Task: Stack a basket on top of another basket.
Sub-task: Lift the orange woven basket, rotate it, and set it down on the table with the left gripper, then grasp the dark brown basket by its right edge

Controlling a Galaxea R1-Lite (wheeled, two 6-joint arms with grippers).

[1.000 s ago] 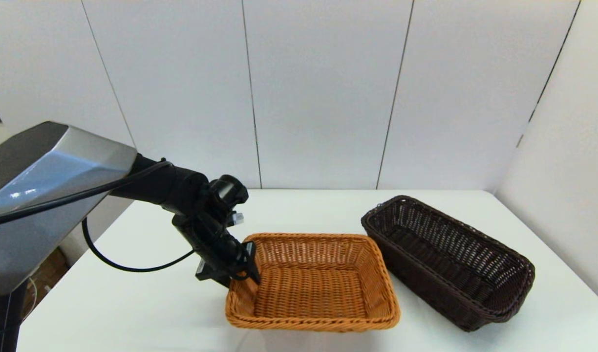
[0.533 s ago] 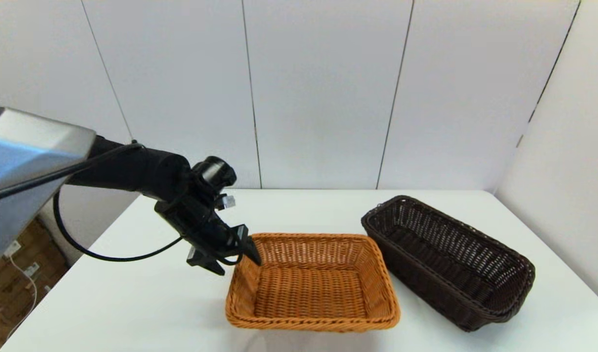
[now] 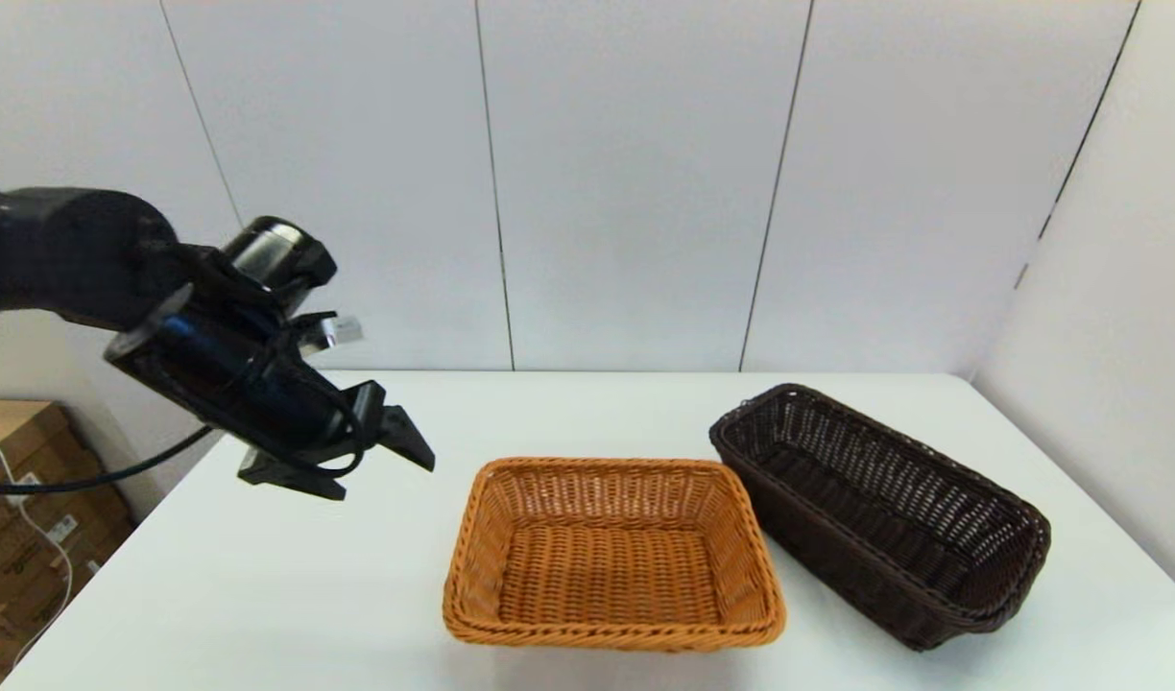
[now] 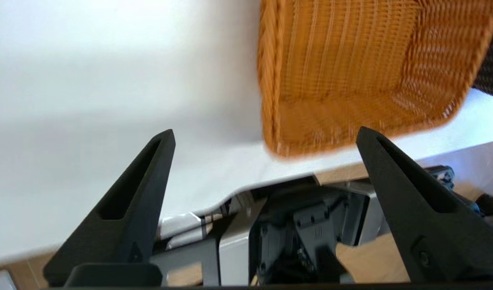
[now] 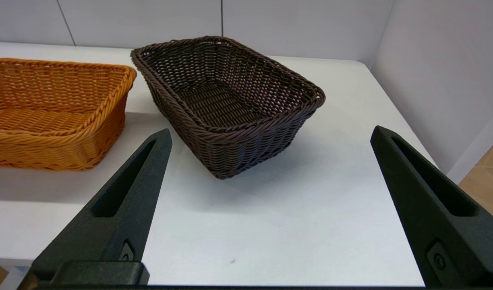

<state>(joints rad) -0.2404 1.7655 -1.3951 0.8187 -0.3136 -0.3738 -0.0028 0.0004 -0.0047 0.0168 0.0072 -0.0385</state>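
Dark basket (image 3: 880, 513) on white table (image 3: 261, 595)

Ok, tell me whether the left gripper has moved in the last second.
Yes. The left gripper has lifted up and to the robot's left, away from the orange basket.

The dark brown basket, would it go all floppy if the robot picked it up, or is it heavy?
The dark brown wicker basket probably keeps its shape: its woven walls stand up by themselves and a thick braided rim runs all around. It likely weighs little, since light shows through the open weave. Lifted by one end, it might tilt, being long.
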